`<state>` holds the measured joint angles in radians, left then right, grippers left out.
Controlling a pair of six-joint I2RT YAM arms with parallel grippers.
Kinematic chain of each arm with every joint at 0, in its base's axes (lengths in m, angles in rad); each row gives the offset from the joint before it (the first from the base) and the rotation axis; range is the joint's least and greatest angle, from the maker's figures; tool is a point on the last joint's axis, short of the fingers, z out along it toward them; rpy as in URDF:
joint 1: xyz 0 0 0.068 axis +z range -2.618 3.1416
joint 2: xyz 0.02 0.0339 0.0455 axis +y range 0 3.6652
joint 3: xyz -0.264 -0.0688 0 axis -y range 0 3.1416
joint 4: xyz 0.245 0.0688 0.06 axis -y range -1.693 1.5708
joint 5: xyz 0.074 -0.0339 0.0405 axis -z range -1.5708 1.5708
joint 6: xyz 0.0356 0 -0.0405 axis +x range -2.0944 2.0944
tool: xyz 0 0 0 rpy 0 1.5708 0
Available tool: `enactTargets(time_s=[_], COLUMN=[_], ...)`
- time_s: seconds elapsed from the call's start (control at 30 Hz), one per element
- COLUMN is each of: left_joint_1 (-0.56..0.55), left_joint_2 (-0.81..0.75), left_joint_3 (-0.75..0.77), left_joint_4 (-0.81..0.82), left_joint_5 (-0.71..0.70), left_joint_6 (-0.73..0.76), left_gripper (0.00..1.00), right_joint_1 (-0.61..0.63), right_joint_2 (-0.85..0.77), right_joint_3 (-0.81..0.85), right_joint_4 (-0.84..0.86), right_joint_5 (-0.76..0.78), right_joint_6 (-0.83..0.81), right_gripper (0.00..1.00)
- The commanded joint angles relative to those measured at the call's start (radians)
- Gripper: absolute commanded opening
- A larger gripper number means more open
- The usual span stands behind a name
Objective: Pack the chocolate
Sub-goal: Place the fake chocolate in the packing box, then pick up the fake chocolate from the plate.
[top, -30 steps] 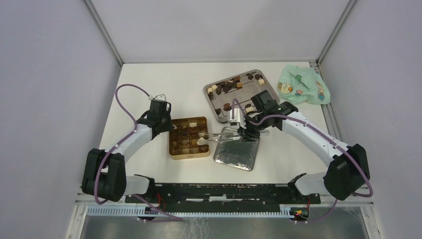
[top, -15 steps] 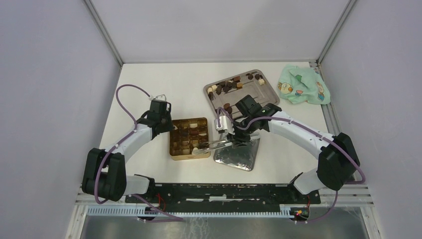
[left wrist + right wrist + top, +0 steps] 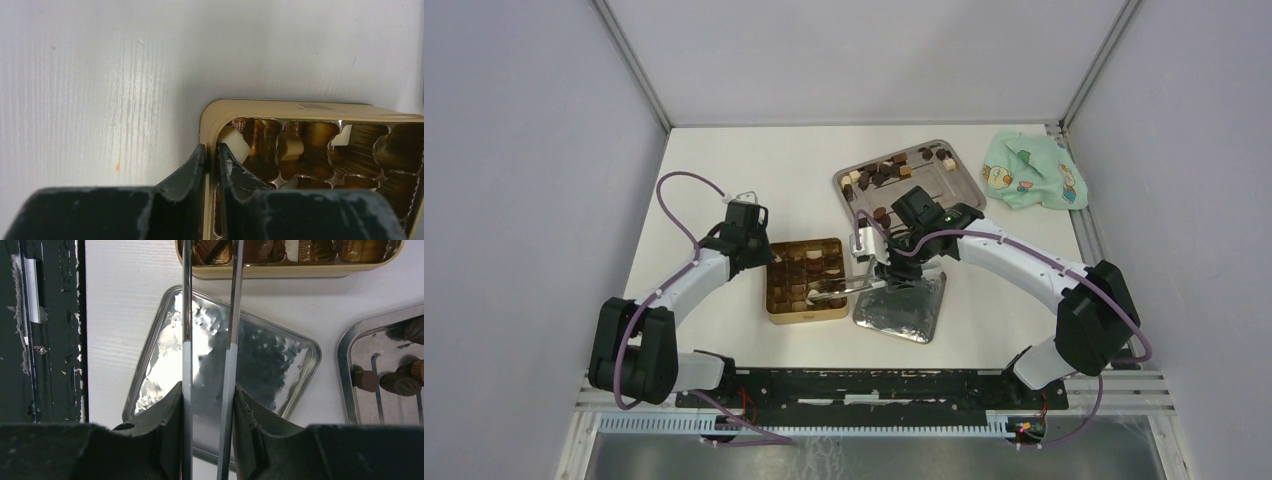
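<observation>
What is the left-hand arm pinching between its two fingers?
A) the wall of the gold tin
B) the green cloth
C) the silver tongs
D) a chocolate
A: the left wrist view shows the left gripper with a finger on each side of the wall of the gold tin, near a corner; the right gripper holds the tongs.

Bright even light, soft shadows; glare on silver tray [image 3: 207, 335]; wrist-cam fg blurry.

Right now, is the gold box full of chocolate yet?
Not full. The gold tin holds some chocolate, but several cells show bare gold lining.
</observation>
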<state>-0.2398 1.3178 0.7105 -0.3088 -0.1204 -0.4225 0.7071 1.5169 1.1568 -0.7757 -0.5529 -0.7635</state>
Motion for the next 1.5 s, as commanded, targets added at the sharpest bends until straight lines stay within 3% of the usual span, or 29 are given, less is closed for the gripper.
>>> enactTargets(time_s=[0.0, 0.17, 0.47, 0.63, 0.8, 1.1, 1.47], left_joint_1=[-0.001, -0.001, 0.0, -0.001, -0.001, -0.002, -0.001], left_joint_2=[-0.031, -0.052, -0.17, -0.329, -0.505, -0.668, -0.739], left_joint_3=[0.06, 0.072, 0.096, 0.054, -0.012, -0.108, -0.17], left_joint_4=[0.017, -0.001, -0.062, 0.0, 0.082, 0.172, 0.144], left_joint_5=[0.015, 0.014, 0.054, 0.198, 0.247, 0.307, 0.303], left_joint_6=[-0.056, -0.063, -0.078, -0.123, -0.235, -0.403, -0.442], left_gripper=[0.24, 0.35, 0.45, 0.69, 0.99, 1.0, 1.0], right_joint_1=[0.011, 0.011, -0.02, -0.146, -0.333, -0.535, -0.609], right_joint_2=[-0.01, -0.017, -0.043, -0.053, -0.046, 0.05, 0.115], right_joint_3=[0.01, 0.019, 0.056, 0.075, 0.083, 0.121, 0.178], right_joint_4=[0.032, 0.029, -0.001, -0.013, -0.001, 0.024, -0.034], right_joint_5=[0.01, 0.008, -0.052, -0.129, -0.129, 0.143, 0.145], right_joint_6=[0.012, 0.014, 0.015, 0.02, 0.026, -0.036, -0.109], right_gripper=[0.39, 0.49, 0.48, 0.47, 0.47, 0.47, 0.47])
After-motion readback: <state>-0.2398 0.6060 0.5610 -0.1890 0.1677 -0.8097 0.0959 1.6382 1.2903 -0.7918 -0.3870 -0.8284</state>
